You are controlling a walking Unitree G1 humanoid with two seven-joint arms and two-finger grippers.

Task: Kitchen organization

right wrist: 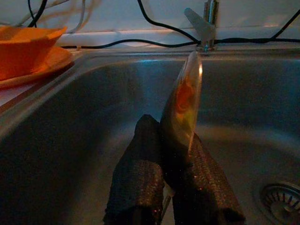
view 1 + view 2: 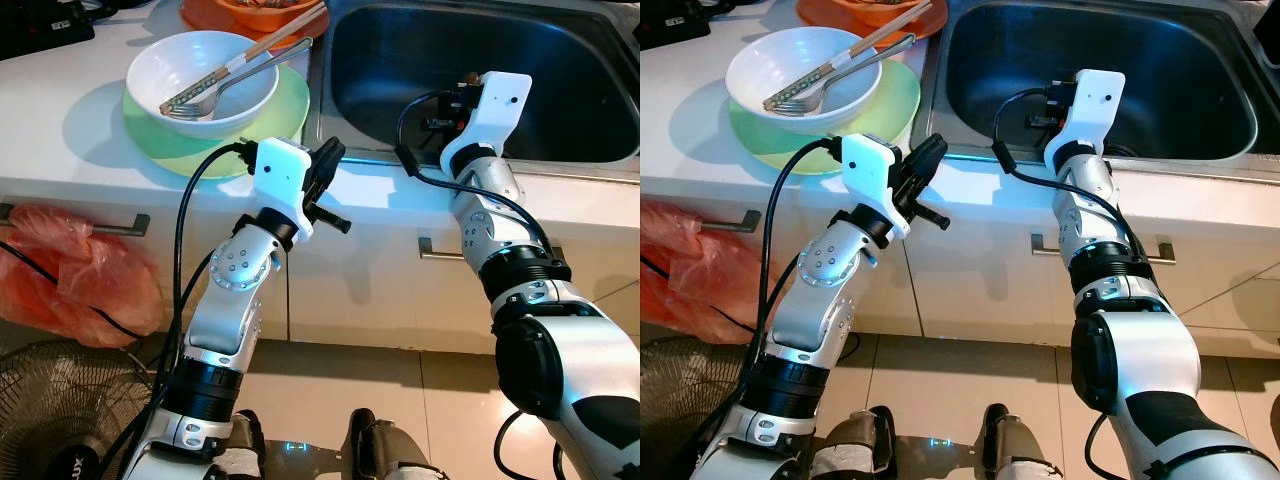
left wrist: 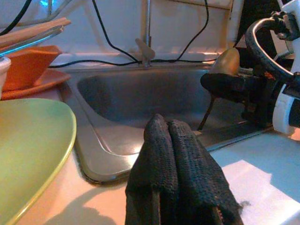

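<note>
My right gripper (image 1: 171, 133) hangs over the steel sink (image 2: 560, 80), shut on a metal spoon (image 1: 185, 101) whose bowl stands up between the fingers. The spoon (image 3: 227, 61) is also seen from the side in the left wrist view. My left gripper (image 3: 169, 140) is shut with nothing in it, low over the white counter's front edge by the sink's left rim (image 2: 318, 130). To its left a white bowl (image 2: 170, 60) holding a fork (image 2: 215, 95) and chopsticks (image 2: 285, 30) sits on a green plate (image 2: 280, 120).
An orange bowl on an orange plate (image 2: 200, 12) stands behind the white bowl. The faucet (image 1: 206, 23) rises at the sink's back, the drain (image 1: 281, 197) lies in its floor. A red plastic bag (image 2: 70, 270) hangs on a drawer handle; a fan (image 2: 50, 410) stands below.
</note>
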